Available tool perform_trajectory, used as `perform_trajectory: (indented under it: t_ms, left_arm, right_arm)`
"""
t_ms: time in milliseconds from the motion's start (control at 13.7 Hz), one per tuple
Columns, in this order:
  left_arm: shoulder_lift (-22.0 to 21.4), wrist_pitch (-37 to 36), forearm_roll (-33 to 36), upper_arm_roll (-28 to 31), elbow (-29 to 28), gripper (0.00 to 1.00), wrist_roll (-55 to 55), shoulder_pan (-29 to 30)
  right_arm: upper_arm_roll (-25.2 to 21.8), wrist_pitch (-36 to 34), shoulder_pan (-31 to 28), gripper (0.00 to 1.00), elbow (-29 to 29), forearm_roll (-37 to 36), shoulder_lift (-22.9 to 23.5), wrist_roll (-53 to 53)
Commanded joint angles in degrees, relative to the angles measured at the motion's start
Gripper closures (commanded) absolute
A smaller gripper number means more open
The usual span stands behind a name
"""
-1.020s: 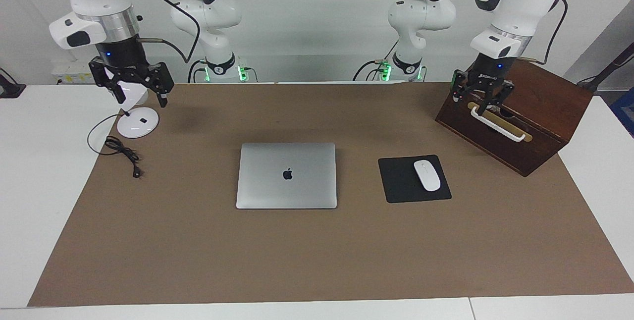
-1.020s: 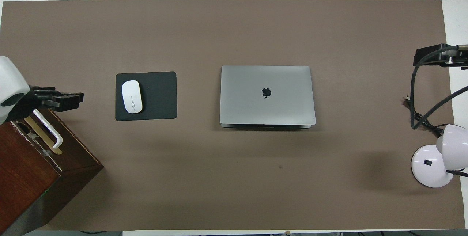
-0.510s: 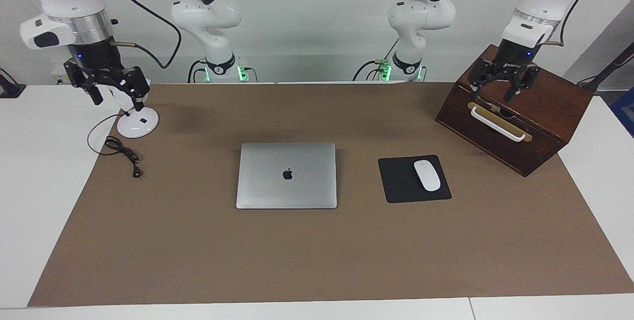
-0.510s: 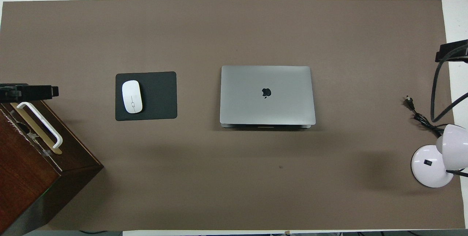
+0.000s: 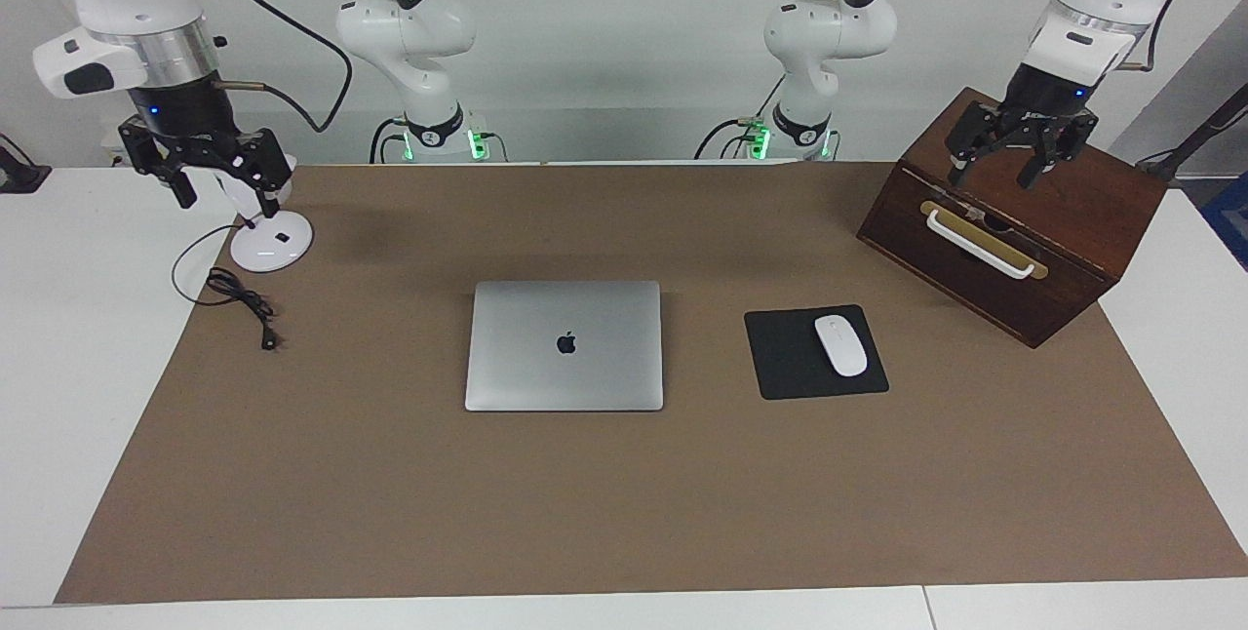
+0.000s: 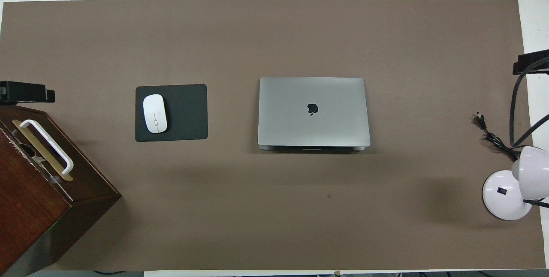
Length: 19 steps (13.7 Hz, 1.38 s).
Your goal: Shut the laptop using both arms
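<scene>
Since earlier frame: left gripper [image 5: 1011,154] risen off box [image 5: 1063,220] handle, now hangs above box top, fingers spread, empty. Right gripper [image 5: 207,165] drawn back toward table edge, over lamp [image 5: 270,242], fingers spread, empty. Laptop [image 5: 565,345] unmoved, mid-mat [image 5: 624,513], lid shut flat, logo up. Long axis runs between arms' ends of table; hinge edge nearer robots. Mouse [image 5: 840,344] on pad [image 5: 785,357] beside laptop, toward left arm's end.

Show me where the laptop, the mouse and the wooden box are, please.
laptop [image 5: 564,345], facing view, middle of its closed lid by the logo.
mouse [image 5: 840,345], facing view, middle of its white top, on the black pad.
wooden box [image 5: 1072,211], facing view, its sloping top panel.
</scene>
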Motion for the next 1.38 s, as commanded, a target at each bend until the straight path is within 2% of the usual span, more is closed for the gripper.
perform_trajectory:
  t_ms: [0, 364, 583, 874, 1312]
  left_arm:
    - [0.5, -3.9, 1.5, -0.6, 1.2, 0.0, -2.0, 0.1]
    - [0.6, -7.7, 4.3, -0.9, 2.4, 0.0, -1.8, 0.0]
    - [0.5, -7.9, 3.9, -0.7, 2.4, 0.0, -1.8, 0.1]
    - [0.5, -8.3, 4.0, -0.8, 2.3, 0.0, -1.8, 0.1]
    - [0.5, -8.3, 4.1, -0.7, 2.1, 0.0, -1.8, -0.1]
  right_arm:
    - [5.9, -1.0, -6.0, 0.0, -1.7, 2.4, -1.2, -1.7]
    - [6.3, -5.8, -6.0, 0.0, -1.1, 2.7, -1.4, -1.7]
    - [7.0, -6.9, -6.0, 0.0, -1.4, 2.7, -1.7, -1.7]
    - [7.7, -12.0, -6.0, 0.0, -1.4, 2.8, -1.9, -1.6]
    - [8.1, -13.9, -5.9, 0.0, -1.4, 3.5, -1.9, -1.6]
